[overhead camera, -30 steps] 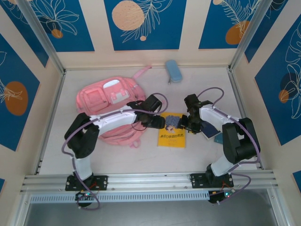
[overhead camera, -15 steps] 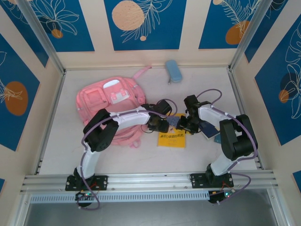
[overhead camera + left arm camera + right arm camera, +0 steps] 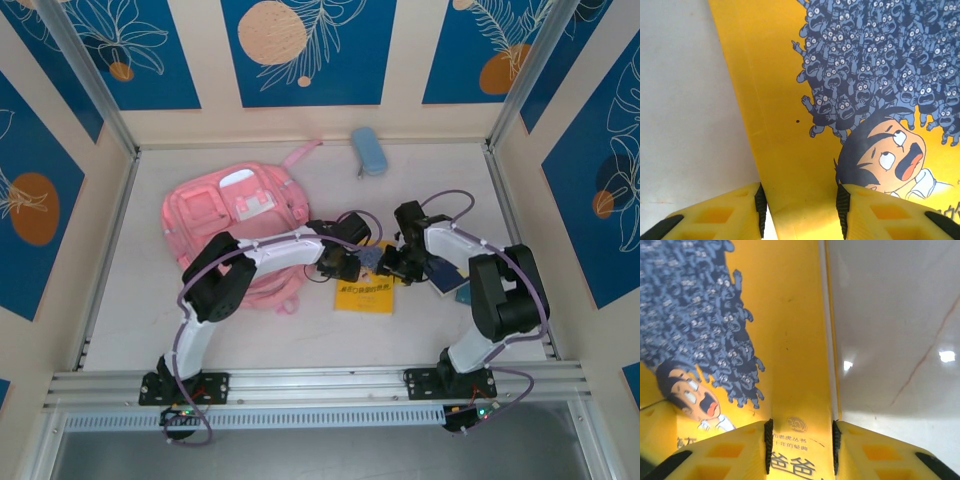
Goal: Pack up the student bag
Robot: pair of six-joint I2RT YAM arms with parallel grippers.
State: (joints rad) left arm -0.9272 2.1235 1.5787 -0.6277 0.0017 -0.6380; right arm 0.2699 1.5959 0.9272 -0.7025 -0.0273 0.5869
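The student bag (image 3: 225, 215), a large pink backpack, lies flat at the back left of the table. To its right lies a yellow comic book (image 3: 365, 292) with a crowd of blue cartoon figures on its cover (image 3: 775, 100) (image 3: 785, 340). My left gripper (image 3: 345, 265) (image 3: 800, 210) is at the book's far left edge. It is open, with the yellow cover showing between its jaws. My right gripper (image 3: 385, 265) (image 3: 801, 447) is at the far right edge. It is also open, straddling the cover beside the book's edge.
A light-blue pencil case (image 3: 369, 150) lies by the back wall. A dark blue notebook (image 3: 445, 275) and a small teal item (image 3: 464, 293) lie right of the yellow book, under the right arm. Bare table (image 3: 330, 335) stretches in front of the book.
My left gripper has moved down at the book's far left edge. The right gripper has barely moved.
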